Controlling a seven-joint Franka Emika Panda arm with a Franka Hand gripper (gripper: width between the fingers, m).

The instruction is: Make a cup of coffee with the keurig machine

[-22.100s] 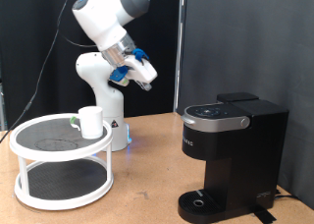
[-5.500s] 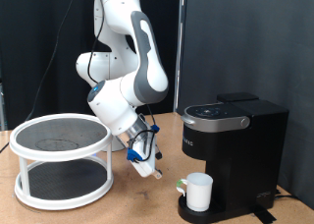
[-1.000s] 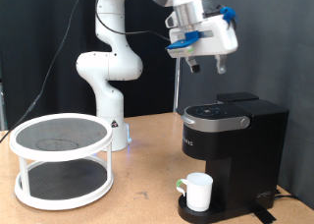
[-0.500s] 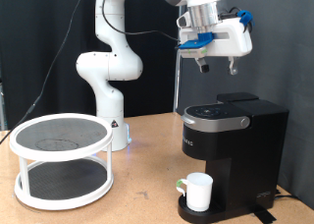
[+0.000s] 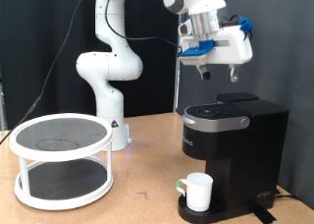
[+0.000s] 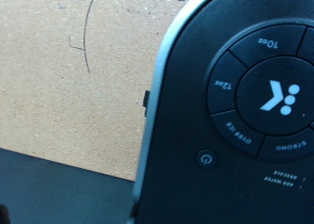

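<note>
The keurig machine (image 5: 235, 136) stands on the table at the exterior view's right, its lid down. The white cup (image 5: 199, 191) sits upright on the machine's drip tray (image 5: 184, 212) under the spout, handle towards the exterior view's left. My gripper (image 5: 219, 77) hangs in the air above the machine's top, fingers pointing down and apart, holding nothing. The wrist view looks straight down on the keurig machine's round button panel (image 6: 265, 91) with its size buttons and power button (image 6: 203, 157).
A white two-tier round rack (image 5: 61, 160) stands at the exterior view's left on the wooden table (image 5: 137, 199). The arm's white base (image 5: 106, 77) rises behind it. A dark curtain hangs at the back.
The gripper has shifted far to the exterior view's right and a little higher, coming over the machine's top. The cup has moved from the rack to the machine's drip tray; the machine has not moved.
</note>
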